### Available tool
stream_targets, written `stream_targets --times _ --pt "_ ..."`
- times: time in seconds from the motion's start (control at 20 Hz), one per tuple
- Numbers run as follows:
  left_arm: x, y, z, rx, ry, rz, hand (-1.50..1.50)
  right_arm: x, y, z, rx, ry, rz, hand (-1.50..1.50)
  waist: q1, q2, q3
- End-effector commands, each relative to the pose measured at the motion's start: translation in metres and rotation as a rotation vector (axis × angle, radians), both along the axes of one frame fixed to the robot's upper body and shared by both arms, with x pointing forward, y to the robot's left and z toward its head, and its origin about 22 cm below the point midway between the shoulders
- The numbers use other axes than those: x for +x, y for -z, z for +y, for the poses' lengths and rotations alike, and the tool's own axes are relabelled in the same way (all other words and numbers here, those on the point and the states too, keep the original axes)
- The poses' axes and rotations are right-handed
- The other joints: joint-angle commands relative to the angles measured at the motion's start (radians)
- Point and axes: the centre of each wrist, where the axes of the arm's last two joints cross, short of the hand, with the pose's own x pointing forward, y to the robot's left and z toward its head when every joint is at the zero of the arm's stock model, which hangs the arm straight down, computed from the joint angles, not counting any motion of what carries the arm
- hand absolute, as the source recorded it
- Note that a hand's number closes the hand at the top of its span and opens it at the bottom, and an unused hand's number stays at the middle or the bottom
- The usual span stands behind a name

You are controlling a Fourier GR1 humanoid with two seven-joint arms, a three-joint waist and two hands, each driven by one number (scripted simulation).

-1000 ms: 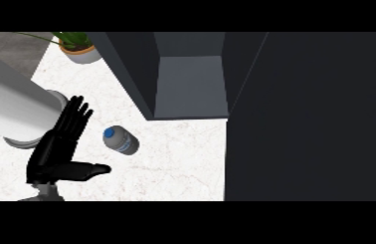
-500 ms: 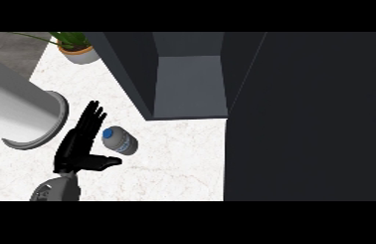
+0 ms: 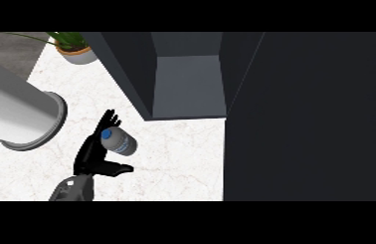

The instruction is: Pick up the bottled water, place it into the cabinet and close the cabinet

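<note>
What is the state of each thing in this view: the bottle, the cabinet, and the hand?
Bottled water: upright on the counter, blue cap on, not lifted.
Cabinet: open, nothing visible inside.
Left hand: open, fingers straight, beside the bottle, thumb out.
Right hand: not in view.

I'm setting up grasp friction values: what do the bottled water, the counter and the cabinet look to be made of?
Bottled water: likely plastic, pale translucent grey body, blue cap, printed label. Counter: looks like polished marble or stone, white with faint veining. Cabinet: matte dark grey panels, perhaps painted wood or laminate; no grain shows. The left hand is beside the bottle.
</note>
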Motion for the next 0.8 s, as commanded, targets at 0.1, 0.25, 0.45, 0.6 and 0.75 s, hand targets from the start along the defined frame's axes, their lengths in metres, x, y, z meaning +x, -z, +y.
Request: stream_targets --times 0.1,0.25,0.45,0.6,0.75 --pt "-0.004 0.02 -0.009 -0.059 -0.001 -0.06 1.5 -0.01 -0.028 -0.005 -0.068 -0.002 -0.054 -1.5 0.003 0.002 0.0" --pt "0.009 0.015 -0.012 0.019 0.026 -0.071 1.5 -0.015 -0.045 -0.008 -0.06 0.015 -0.075 -1.5 -0.005 0.002 -0.001" --pt "-0.004 0.025 -0.006 0.128 0.011 -0.136 1.5 -0.016 -0.038 -0.008 -0.054 0.002 -0.057 -1.5 -0.004 0.003 -0.001" --pt "-0.001 0.024 -0.009 0.221 0.019 -0.242 1.5 -0.016 -0.028 -0.008 -0.076 0.022 -0.055 -1.5 -0.004 0.001 0.0" --pt "0.007 0.022 -0.018 0.193 0.034 -0.267 1.5 -0.014 -0.023 -0.009 -0.069 0.015 -0.046 -1.5 0.012 0.0 0.001"
